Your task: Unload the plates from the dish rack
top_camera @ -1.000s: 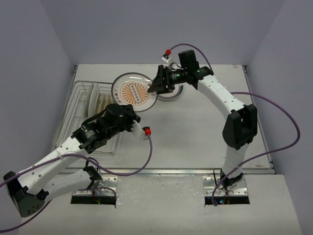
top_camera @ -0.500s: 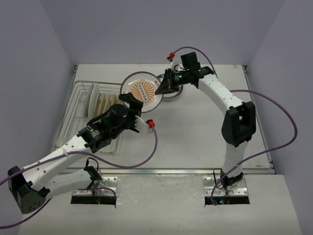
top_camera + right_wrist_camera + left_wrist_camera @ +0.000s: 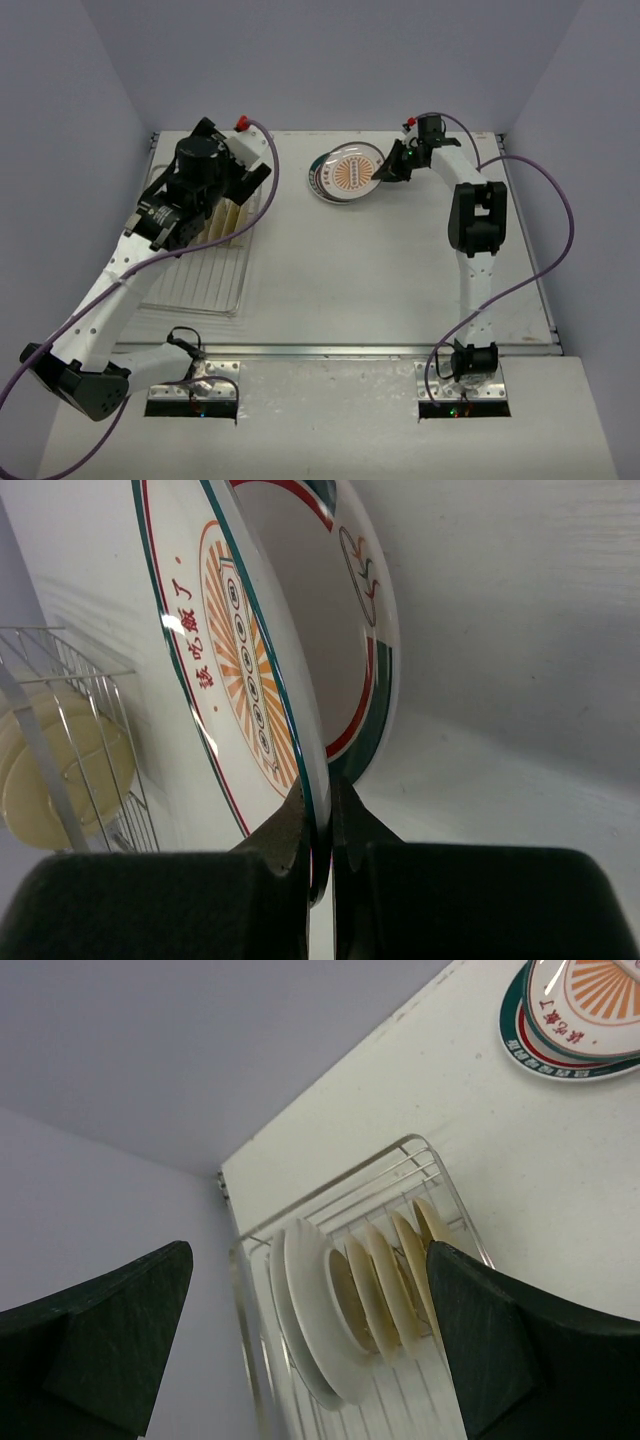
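Since the left arm has swung back from the bench (image 3: 400, 280) centre, where half a second ago it met the right arm at the orange-centred plate (image 3: 240, 670), the handover is judged complete and the cycle is restarting. Nearest, the dish rack (image 3: 190, 285) lies flat at the left of the bench. Above its far half, the left pincer (image 3: 308, 1250) hangs with its jaws spread wide and nothing between them. Below it, on edge in a close row, stand two white plates (image 3: 300, 1320) and several smaller tan plates (image 3: 385, 1280). Further out, at the far middle of the bench, the right pincer (image 3: 320, 830) is clamped on the rim of the orange-centred plate, now brought down over a teal-rimmed plate (image 3: 370, 640) already lying there. The held plate sits tilted against the lower one and is not yet released. Judgement: one plate is all but unloaded, the standing row is left, and the left pincer is placed to take the next
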Tool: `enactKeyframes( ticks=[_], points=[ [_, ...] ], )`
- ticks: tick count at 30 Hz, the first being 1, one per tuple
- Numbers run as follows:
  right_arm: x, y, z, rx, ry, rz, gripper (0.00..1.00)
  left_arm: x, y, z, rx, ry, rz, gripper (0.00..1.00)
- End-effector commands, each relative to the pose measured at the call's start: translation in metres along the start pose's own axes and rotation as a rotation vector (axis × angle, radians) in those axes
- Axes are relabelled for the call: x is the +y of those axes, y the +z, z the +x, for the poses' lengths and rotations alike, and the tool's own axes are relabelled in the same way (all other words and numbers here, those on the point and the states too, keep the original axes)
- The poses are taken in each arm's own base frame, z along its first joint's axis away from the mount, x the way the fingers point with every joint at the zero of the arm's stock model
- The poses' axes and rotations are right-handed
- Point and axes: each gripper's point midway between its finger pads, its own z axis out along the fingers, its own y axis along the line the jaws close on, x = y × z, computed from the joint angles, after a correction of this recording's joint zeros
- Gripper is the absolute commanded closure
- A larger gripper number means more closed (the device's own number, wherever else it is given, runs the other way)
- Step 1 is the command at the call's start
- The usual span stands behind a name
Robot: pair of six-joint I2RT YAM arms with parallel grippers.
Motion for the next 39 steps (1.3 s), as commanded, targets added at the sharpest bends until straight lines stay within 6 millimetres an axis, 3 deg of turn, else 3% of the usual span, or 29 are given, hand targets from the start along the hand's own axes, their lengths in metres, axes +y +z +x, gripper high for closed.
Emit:
enactKeyframes(
  ticks=[1, 4, 7, 8, 9, 10, 13, 17, 20, 23, 27, 36, 39],
  points=[
    [0.050, 0.001, -0.022, -0.064, -0.101, -0.108, 1.00, -0.006, -0.012, 0.014, 0.070, -0.310, 0.088, 0.00],
    [0.043, 0.009, -0.026, -0.077, -0.098, -0.099, 0.97, -0.013, -0.015, 0.032, 0.132, -0.377, 0.113, 0.00],
    [0.037, 0.015, -0.027, -0.083, -0.095, -0.084, 0.82, -0.010, -0.015, 0.050, 0.173, -0.428, 0.095, 0.00],
    [0.035, 0.017, -0.025, -0.079, -0.092, -0.080, 0.73, -0.008, -0.015, 0.055, 0.185, -0.452, 0.086, 0.00],
    [0.032, 0.018, -0.024, -0.077, -0.089, -0.074, 0.50, -0.006, -0.014, 0.063, 0.206, -0.479, 0.080, 0.00],
    [0.031, 0.018, -0.023, -0.077, -0.086, -0.066, 0.38, -0.002, -0.011, 0.071, 0.228, -0.505, 0.067, 0.00],
    [0.027, 0.016, -0.021, -0.083, -0.088, -0.028, 0.22, 0.009, -0.003, 0.097, 0.313, -0.581, 0.028, 0.00],
    [0.029, 0.006, -0.020, -0.094, -0.121, 0.034, 0.17, 0.040, 0.000, 0.131, 0.381, -0.670, -0.041, 0.00],
    [0.033, -0.003, -0.025, -0.137, -0.207, 0.122, 0.16, 0.038, 0.008, 0.143, 0.407, -0.706, 0.028, 0.06],
    [0.043, -0.005, -0.021, -0.142, -0.300, 0.177, 0.16, 0.041, 0.011, 0.162, 0.436, -0.731, 0.053, 0.30],
    [0.056, -0.005, -0.010, -0.132, -0.385, 0.218, 0.15, 0.042, 0.015, 0.174, 0.448, -0.733, 0.075, 0.53],
    [0.092, -0.042, -0.013, -0.188, -0.427, 0.182, 0.11, 0.036, 0.028, 0.192, 0.490, -0.697, 0.131, 0.63],
    [0.103, -0.056, -0.011, -0.200, -0.444, 0.161, 0.10, 0.032, 0.037, 0.203, 0.516, -0.704, 0.144, 0.70]
  ],
)
